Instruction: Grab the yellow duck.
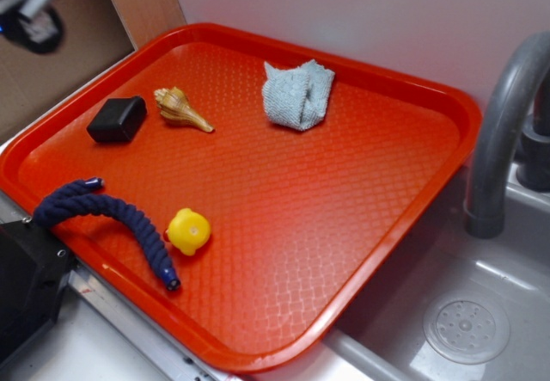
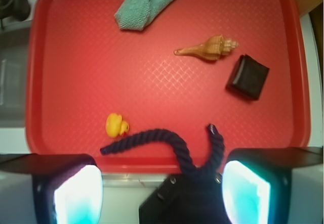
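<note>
The yellow duck (image 1: 189,230) lies on the red tray (image 1: 361,200) near its front left edge, right beside the end of a dark blue rope (image 1: 112,213). In the wrist view the yellow duck (image 2: 116,125) shows at lower left, just above the rope (image 2: 167,142). My gripper (image 2: 162,193) hangs high above the tray's front edge, well away from the duck. It is open, its two pale fingers (image 2: 78,196) wide apart with nothing between them. Only a blurred part of the arm (image 1: 30,11) shows in the exterior view, at the top left corner.
On the tray also lie a tan spiky seashell (image 1: 180,107), a small black block (image 1: 117,119) and a crumpled blue-grey cloth (image 1: 297,95). A black box (image 1: 26,286) holds the rope at the tray's front left. A sink with a grey faucet (image 1: 503,132) lies to the right.
</note>
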